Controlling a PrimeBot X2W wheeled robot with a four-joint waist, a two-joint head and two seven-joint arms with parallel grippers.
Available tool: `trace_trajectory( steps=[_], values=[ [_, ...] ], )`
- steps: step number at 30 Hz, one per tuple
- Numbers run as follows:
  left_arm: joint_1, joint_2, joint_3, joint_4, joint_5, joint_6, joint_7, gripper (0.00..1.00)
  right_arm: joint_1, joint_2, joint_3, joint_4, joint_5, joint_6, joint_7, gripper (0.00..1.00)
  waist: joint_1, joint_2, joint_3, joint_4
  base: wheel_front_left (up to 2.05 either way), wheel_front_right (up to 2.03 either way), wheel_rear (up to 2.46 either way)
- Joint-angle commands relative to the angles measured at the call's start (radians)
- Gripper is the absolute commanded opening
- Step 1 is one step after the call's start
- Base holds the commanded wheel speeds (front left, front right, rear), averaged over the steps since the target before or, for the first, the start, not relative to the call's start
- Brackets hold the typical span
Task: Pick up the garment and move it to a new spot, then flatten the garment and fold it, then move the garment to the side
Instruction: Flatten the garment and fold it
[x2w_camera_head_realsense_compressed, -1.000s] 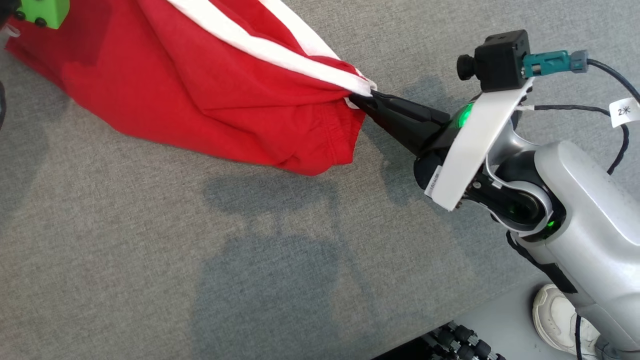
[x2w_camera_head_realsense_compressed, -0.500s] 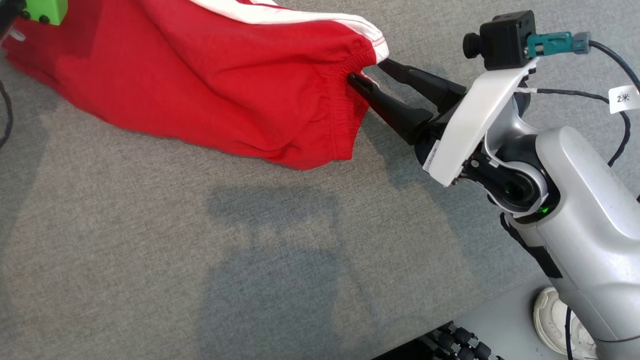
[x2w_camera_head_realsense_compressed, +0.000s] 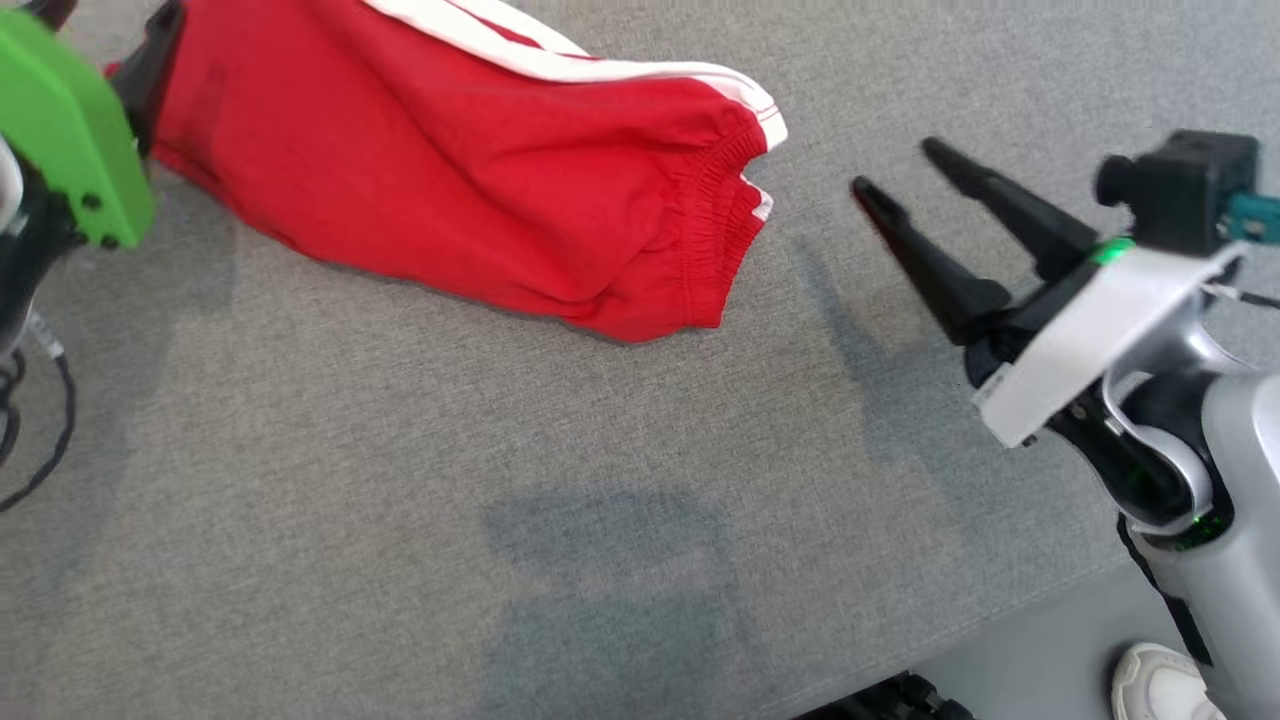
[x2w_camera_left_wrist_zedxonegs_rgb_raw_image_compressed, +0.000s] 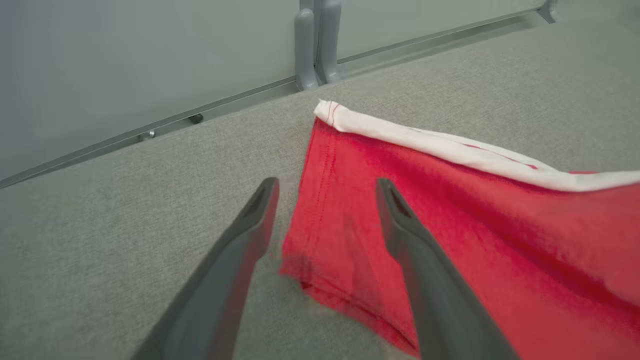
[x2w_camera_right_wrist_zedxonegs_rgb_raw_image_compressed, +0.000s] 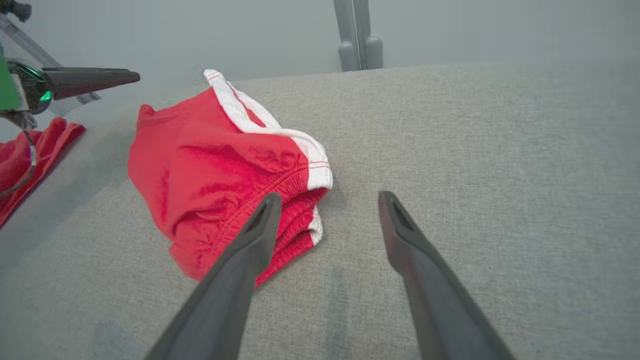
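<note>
Grey fabric surface (x2w_camera_head_realsense_compressed: 400, 500), white shoe (x2w_camera_head_realsense_compressed: 1155, 685), grey posts (x2w_camera_right_wrist_zedxonegs_rgb_raw_image_compressed: 374, 52)

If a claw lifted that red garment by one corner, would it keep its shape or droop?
Probably droop: the red garment lies in soft folds and wrinkles. Likely light: the fabric looks thin. Pushed, it would probably bunch on the textured grey surface.

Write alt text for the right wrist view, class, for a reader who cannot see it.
A red garment with a white stripe lies crumpled on a grey fabric surface. The right tool stands open in the foreground, holding nothing.
</note>
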Motion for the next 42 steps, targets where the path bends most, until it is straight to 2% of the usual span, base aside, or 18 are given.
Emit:
trace_trajectory(
  steps=[1,3,4,7,12,18,21,25,31,34,39,40,41,42],
  values=[
    [0.055,0.032,0.014,-0.014,0.036,0.021,-0.072,1.00,0.040,0.008,-0.027,-0.035,-0.086,0.001,-0.055,1.00,0.0000,0.0088,-0.041,0.019,0.00,0.00,0.00],
    [0.115,0.033,0.028,-0.018,0.073,0.045,-0.187,1.00,0.084,0.023,-0.055,-0.058,-0.205,0.000,-0.126,1.00,0.0000,0.0088,-0.054,0.016,0.00,0.00,0.00],
    [0.115,0.033,0.028,-0.018,0.073,0.045,-0.187,1.00,0.084,0.023,-0.055,-0.058,-0.205,0.000,-0.126,1.00,0.0000,0.0088,-0.054,0.016,0.00,0.00,0.00],
    [0.202,-0.007,0.050,0.001,0.068,0.053,-0.341,1.00,0.143,0.061,-0.083,-0.078,-0.385,0.000,-0.258,1.00,0.0000,0.0088,-0.072,0.013,0.00,0.00,0.00],
    [0.275,-0.069,0.050,0.083,0.070,-0.018,-0.536,1.00,0.250,0.165,-0.125,-0.037,-0.604,0.000,-0.473,1.00,0.0000,0.0088,-0.090,0.003,0.00,0.00,0.00],
    [0.221,-0.109,0.038,0.240,0.078,-0.093,-0.611,1.00,0.324,0.248,-0.171,0.089,-0.707,0.000,-0.592,1.00,0.0000,0.0088,-0.078,-0.016,0.00,0.00,0.00],
    [0.190,-0.127,0.026,0.326,0.063,-0.138,-0.596,1.00,0.341,0.277,-0.174,0.151,-0.724,0.000,-0.608,1.00,0.0000,0.0088,-0.067,-0.027,0.00,0.00,0.00],
    [0.134,-0.141,0.019,0.434,0.015,-0.181,-0.494,1.00,0.366,0.298,-0.160,0.195,-0.712,0.000,-0.616,1.00,0.0000,0.0088,-0.065,-0.039,0.00,0.00,0.00],
    [0.040,-0.119,-0.018,0.538,-0.006,-0.188,-0.275,1.00,0.402,0.310,-0.161,0.192,-0.708,0.000,-0.615,1.00,0.0000,0.0088,-0.077,-0.058,0.00,0.00,0.00],
    [0.026,-0.129,-0.026,0.566,-0.044,-0.208,-0.168,1.00,0.412,0.312,-0.165,0.196,-0.703,0.000,-0.615,1.00,0.0000,0.0088,-0.084,-0.069,0.00,0.00,0.00],
    [0.026,-0.163,-0.017,0.561,-0.117,-0.239,-0.086,1.00,0.416,0.313,-0.174,0.200,-0.707,0.000,-0.615,1.00,0.0000,0.0088,-0.091,-0.077,0.00,0.00,0.00],
    [0.028,-0.168,-0.015,0.561,-0.127,-0.241,-0.080,0.82,0.415,0.314,-0.172,0.202,-0.712,0.000,-0.615,1.00,0.0000,0.0088,-0.092,-0.077,0.00,0.00,0.00],
    [0.033,-0.172,-0.019,0.558,-0.131,-0.247,-0.073,0.43,0.413,0.314,-0.171,0.202,-0.718,0.000,-0.615,1.00,0.0000,0.0088,-0.093,-0.078,0.00,0.00,0.00],
    [0.043,-0.176,-0.022,0.558,-0.141,-0.253,-0.064,0.00,0.409,0.314,-0.173,0.201,-0.724,0.000,-0.615,1.00,0.0000,0.0088,-0.094,-0.079,0.00,0.00,0.00]
  ],
)
